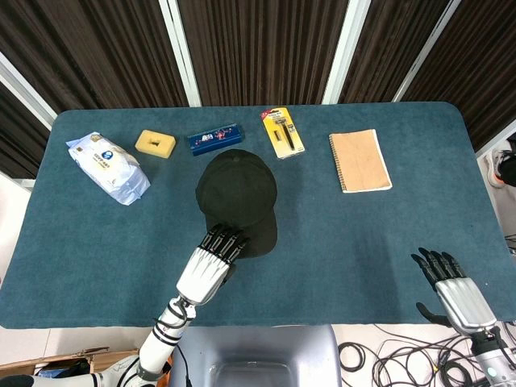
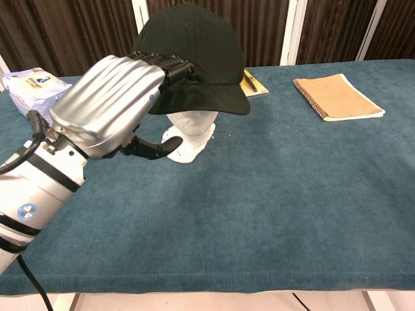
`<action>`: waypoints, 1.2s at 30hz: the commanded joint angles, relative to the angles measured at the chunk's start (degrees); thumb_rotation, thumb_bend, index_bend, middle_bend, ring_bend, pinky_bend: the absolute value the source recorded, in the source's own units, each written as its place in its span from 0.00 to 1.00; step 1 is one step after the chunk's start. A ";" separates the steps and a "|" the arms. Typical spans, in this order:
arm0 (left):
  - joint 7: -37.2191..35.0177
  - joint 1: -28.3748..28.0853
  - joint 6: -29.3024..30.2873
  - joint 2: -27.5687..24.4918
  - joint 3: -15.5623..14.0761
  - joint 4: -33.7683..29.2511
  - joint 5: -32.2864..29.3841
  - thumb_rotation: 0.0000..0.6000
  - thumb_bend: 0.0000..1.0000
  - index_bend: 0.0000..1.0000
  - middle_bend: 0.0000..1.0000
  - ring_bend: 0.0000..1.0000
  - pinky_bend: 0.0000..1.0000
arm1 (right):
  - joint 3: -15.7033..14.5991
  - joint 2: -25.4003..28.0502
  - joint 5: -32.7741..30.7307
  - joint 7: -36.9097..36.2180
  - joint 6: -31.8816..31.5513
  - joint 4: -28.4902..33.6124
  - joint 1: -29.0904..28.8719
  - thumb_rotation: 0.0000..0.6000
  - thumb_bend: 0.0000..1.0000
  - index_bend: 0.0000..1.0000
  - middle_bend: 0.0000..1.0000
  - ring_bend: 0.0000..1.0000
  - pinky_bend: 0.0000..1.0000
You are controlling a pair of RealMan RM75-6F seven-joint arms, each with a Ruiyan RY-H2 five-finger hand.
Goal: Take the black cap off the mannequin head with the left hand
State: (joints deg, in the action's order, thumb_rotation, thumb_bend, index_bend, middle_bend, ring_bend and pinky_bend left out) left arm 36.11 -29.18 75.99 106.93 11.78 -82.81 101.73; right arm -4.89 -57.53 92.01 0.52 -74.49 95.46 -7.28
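The black cap sits on the white mannequin head in the middle of the table, its brim pointing toward me. My left hand reaches in from the front. Its fingers lie on top of the brim's left side, while the thumb hangs well below the brim, apart from it. From above, the cap hides the mannequin's face. My right hand rests at the front right edge of the table, fingers spread and holding nothing.
Along the back of the blue table lie a white-and-blue bag, a yellow sponge, a blue box, a yellow carded pen pack and a brown spiral notebook.
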 commanded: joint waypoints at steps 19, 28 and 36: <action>0.01 -5.14 8.84 7.40 1.77 15.66 2.84 1.00 0.29 0.45 0.47 0.44 0.30 | 0.07 0.21 -0.99 0.29 1.42 -0.23 -0.60 1.00 0.24 0.00 0.00 0.00 0.02; -2.29 -7.34 12.54 9.54 1.50 22.28 4.16 1.00 0.30 0.58 0.56 0.49 0.32 | -0.16 0.33 -0.92 0.25 2.37 0.00 -1.01 1.00 0.24 0.00 0.00 0.00 0.02; -2.89 -8.28 13.08 10.38 0.86 24.13 3.24 1.00 0.33 0.60 0.60 0.51 0.32 | -0.22 0.37 -0.87 0.22 2.28 -0.05 -0.98 1.00 0.24 0.00 0.00 0.00 0.02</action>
State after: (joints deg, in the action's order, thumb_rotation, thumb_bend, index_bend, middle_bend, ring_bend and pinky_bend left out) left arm 33.26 -37.41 89.03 117.26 12.67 -58.73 105.01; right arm -5.10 -57.16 91.14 0.74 -72.21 95.41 -8.25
